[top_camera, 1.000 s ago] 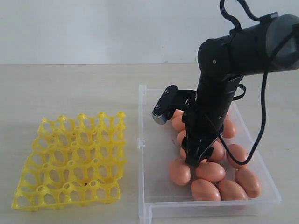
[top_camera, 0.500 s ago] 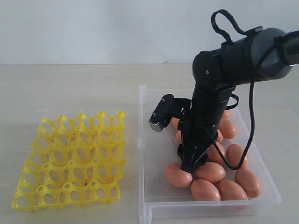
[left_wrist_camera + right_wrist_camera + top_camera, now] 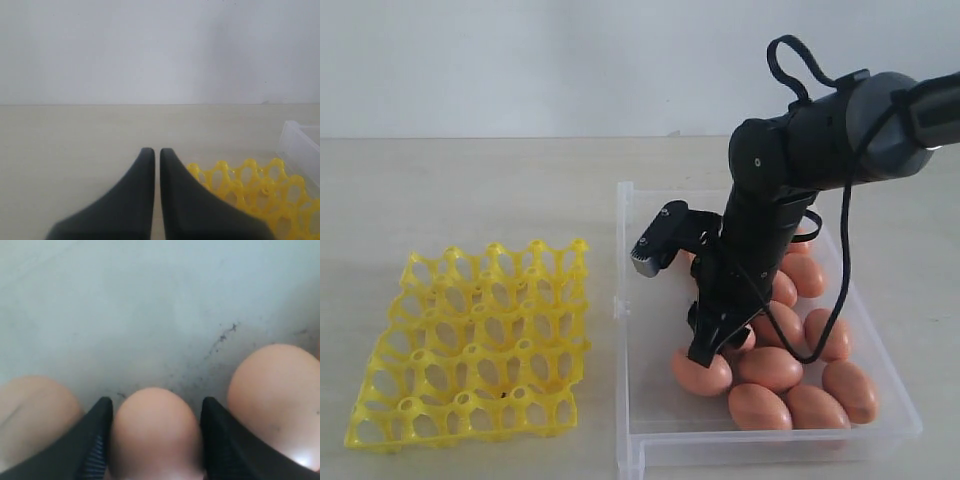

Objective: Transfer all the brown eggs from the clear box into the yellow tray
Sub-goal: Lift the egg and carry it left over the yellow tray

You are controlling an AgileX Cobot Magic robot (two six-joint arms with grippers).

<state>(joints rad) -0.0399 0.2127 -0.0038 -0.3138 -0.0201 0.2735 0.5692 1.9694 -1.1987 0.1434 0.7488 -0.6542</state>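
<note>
Compared with a second earlier, the right arm had swung toward the yellow tray's side of the clear box (image 3: 650, 410) and dipped lower, so that the right gripper (image 3: 704, 354) no longer hung over the middle of the heap but had come down on an egg just behind the outermost one, the one nearest the tray. The outermost egg had been nudged a little toward the box's bare floor since the earlier picture, and it sat on the floor beside the other brown eggs (image 3: 790, 385), which lay bunched in the half of the box away from the tray, much as before. The wrist view showed the jaws drawn in around the egg behind the outermost one, one black finger (image 3: 97, 435) against each flank with no gap to be seen, and a neighbouring egg on either side. The scuffed floor of the box showed beyond them. The yellow tray (image 3: 460, 432) had not shifted. It lay flat on the table (image 3: 470, 190), just beside the box and apart from it. The left gripper (image 3: 157, 152) was out of the exterior view. Its own camera showed its two fingers closed almost together on nothing, above the table, with the tray and a corner of the box just beyond.
</note>
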